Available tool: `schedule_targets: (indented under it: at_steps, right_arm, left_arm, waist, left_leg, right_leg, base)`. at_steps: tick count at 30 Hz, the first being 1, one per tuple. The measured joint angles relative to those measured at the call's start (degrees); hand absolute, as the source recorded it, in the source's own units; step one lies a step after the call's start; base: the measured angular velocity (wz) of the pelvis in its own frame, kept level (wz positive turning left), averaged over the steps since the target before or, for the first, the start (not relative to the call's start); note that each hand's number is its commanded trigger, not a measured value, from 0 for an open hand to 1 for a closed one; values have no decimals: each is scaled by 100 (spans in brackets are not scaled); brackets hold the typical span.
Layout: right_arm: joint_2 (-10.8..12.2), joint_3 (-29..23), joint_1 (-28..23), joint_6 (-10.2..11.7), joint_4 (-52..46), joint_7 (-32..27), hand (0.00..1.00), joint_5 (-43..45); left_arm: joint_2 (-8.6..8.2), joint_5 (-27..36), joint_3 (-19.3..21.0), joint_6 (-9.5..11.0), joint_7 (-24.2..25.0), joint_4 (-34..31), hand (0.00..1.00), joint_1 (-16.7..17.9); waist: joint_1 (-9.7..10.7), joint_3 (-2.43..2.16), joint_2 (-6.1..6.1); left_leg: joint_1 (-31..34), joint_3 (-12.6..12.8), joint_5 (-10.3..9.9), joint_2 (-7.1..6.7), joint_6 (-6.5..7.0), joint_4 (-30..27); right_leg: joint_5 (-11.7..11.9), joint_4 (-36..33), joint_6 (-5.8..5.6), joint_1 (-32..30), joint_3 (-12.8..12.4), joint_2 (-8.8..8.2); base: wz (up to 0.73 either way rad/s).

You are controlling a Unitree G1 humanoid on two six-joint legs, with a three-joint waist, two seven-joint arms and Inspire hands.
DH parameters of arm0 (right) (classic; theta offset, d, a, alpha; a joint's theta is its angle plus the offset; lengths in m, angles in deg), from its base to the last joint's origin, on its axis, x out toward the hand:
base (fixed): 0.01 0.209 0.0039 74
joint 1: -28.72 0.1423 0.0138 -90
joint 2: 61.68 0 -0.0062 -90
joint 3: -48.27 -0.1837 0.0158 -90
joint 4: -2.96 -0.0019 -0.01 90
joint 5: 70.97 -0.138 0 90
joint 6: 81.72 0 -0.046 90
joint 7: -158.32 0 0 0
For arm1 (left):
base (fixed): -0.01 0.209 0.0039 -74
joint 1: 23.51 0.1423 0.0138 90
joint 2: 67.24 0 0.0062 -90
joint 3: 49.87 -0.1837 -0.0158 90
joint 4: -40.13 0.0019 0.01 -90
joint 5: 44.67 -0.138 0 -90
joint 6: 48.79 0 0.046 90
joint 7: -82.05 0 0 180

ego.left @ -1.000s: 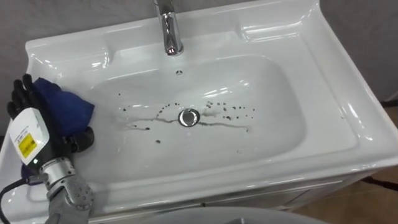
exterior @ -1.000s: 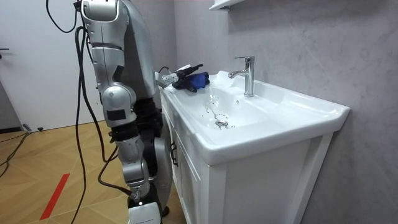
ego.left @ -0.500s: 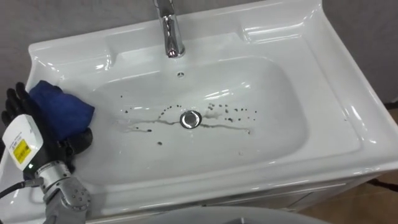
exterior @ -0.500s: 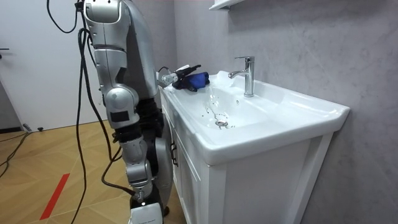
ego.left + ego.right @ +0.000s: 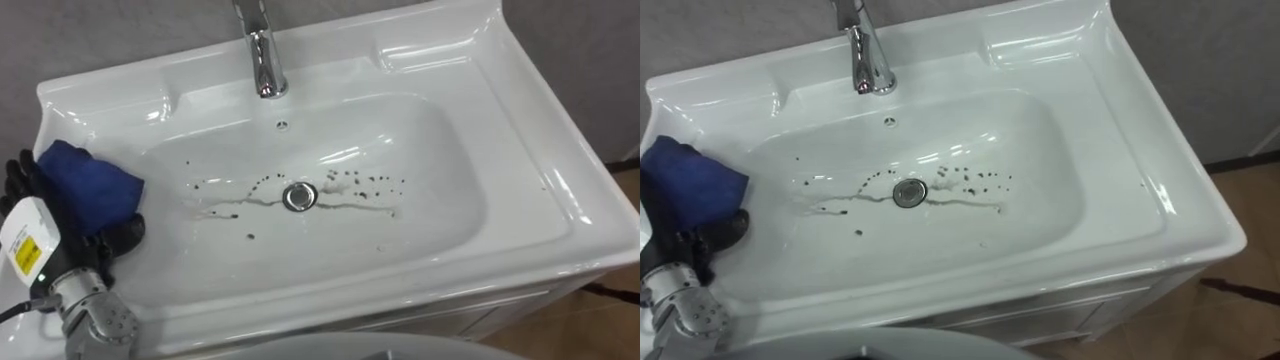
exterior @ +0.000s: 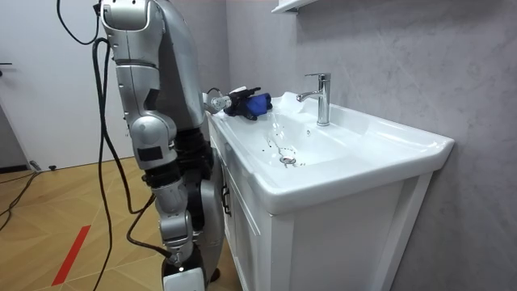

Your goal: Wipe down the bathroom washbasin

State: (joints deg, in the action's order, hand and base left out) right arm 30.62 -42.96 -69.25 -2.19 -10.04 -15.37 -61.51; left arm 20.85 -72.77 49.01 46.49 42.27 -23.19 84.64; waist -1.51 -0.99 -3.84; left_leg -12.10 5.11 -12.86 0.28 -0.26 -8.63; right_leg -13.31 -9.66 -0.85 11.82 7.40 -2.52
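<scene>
1. The left robot hand (image 5: 100, 240) is resting on the left rim of the basin (image 5: 450, 215), coming in from the lower left of the eye views.
2. Its dark fingers are open against a blue cloth (image 5: 85, 185), with the thumb near the cloth's lower edge, so the robot hand is not clasping the cloth.
3. The cloth is sitting bunched on top of the robot hand, at the brink of the bowl and not down inside it.
4. To the right of the robot hand, the bowl's floor is showing dark specks (image 5: 365, 182) and thin grey streaks (image 5: 235, 203) on both sides of the round metal drain (image 5: 298, 196).
5. Beyond and to the right of the robot hand, a chrome faucet (image 5: 260, 55) is standing on the back ledge.
6. In the room view, the robot is standing at the front of the white cabinet (image 6: 266, 242) that is carrying the basin, with the left arm reaching over the rim.
7. The right robot hand (image 6: 184, 279) is hanging at the robot's side, at the lower edge of the room view; I cannot tell its state.
</scene>
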Motion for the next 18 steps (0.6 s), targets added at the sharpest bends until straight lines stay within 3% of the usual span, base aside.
schedule_targets:
  at_steps: [1, 3, 10, 18]
  right_arm:
    - [0, 1, 0, -31, -10, 5, 0, 4]
    - [0, 1, 1, -140, -19, 15, 0, 5]
    - [0, -19, 10, -310, 37, 73, 0, 10]
    - [5, -121, 23, -401, 93, 79, 0, 163]
  left_arm:
    - [12, 51, -11, 0, 2, 15, 79, 0]
    - [19, 171, -17, 0, 84, 30, 100, 0]
    - [20, 225, -46, 3, 316, 36, 100, 0]
    - [84, 226, 17, 3, 86, 154, 100, -8]
  waist:
    - [4, -2, -2]
    - [7, -8, -2]
    - [14, -23, 6]
    - [14, -74, 13]
  left_leg:
    - [-3, 0, 0, 2, 0, 0]
    - [-14, -4, 1, 6, -2, 1]
    - [-70, -57, 4, 8, -6, -2]
    - [-66, -55, 7, 12, -11, -3]
  right_leg:
    - [0, 0, 1, 4, 4, 1]
    - [1, -4, 3, 16, 10, 4]
    - [-3, -1, 11, 99, 15, 6]
    - [-5, 1, 15, 100, 23, 8]
  base:
    - [0]
    - [0]
    - [0]
    - [0]
